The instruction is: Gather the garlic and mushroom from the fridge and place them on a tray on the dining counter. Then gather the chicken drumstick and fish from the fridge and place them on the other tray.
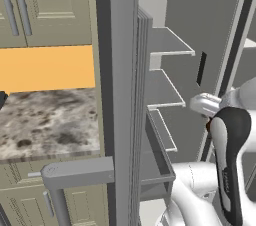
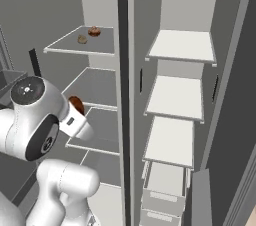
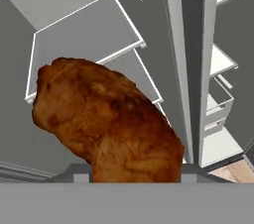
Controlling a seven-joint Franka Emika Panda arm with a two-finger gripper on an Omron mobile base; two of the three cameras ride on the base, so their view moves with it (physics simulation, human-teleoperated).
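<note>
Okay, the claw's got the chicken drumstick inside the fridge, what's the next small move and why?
Probably draw the claw straight back out of the fridge: the chicken drumstick sits clamped between its fingertips, with shelves close beyond.

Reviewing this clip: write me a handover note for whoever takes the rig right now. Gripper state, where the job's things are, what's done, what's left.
Gripper: shut on the chicken drumstick, which hangs in front of the open fridge.
Fridge: both doors open. Two small items sit on the top left shelf; too small to identify.
Fish: cannot spot it on the shelves shown.
Done: drumstick picked up.
Left: carry it to the deep tray, then get the fish. Trays and dining counter are out of sight, so the garlic and mushroom step cannot be checked.
</note>
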